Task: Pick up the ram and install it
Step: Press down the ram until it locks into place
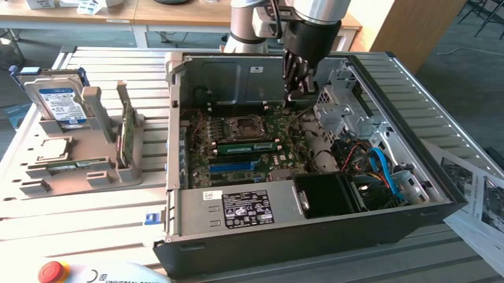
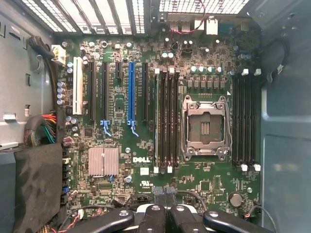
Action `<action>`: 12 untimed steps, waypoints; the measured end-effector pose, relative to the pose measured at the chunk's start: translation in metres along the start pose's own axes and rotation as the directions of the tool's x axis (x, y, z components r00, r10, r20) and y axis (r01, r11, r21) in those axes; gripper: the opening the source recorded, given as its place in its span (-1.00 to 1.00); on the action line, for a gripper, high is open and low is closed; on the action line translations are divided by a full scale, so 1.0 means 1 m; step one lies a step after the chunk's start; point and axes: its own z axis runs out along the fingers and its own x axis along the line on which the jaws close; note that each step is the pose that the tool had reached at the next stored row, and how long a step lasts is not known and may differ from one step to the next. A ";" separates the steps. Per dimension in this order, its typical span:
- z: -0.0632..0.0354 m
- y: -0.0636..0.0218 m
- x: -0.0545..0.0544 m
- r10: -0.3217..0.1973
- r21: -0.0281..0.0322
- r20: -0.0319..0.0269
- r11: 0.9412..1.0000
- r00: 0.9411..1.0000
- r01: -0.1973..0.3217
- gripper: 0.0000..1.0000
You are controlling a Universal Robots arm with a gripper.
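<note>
In the exterior view, an open computer case (image 1: 315,194) lies on its side on a slatted metal table (image 1: 102,65), its motherboard (image 1: 236,147) facing up. The robot arm reaches down into the back part of the case, and its black gripper (image 1: 298,88) hangs above the motherboard with its fingers pressed together and nothing between them. A green ram (image 1: 246,147) stick is seated on edge in a slot on the motherboard, just in front of the square processor socket (image 1: 244,125). At the exterior view's left, a grey parts tray (image 1: 79,159) sits on the table, well apart from the gripper. It holds a silver hard drive (image 1: 56,101) with a blue label standing upright, a green card (image 1: 124,138) standing on edge, and another narrow green stick (image 1: 75,165) standing on its long edge. In the wrist view, the camera looks straight down on the motherboard (image 2: 121,145). The socket (image 2: 205,127) has black memory slots on both sides. The closed gripper (image 2: 164,190) tips sit above the board's edge, holding nothing.
</note>
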 end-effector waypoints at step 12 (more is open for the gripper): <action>0.0066 0.0000 0.000 0.000 0.001 0.000 1.000 1.000 0.000 -0.79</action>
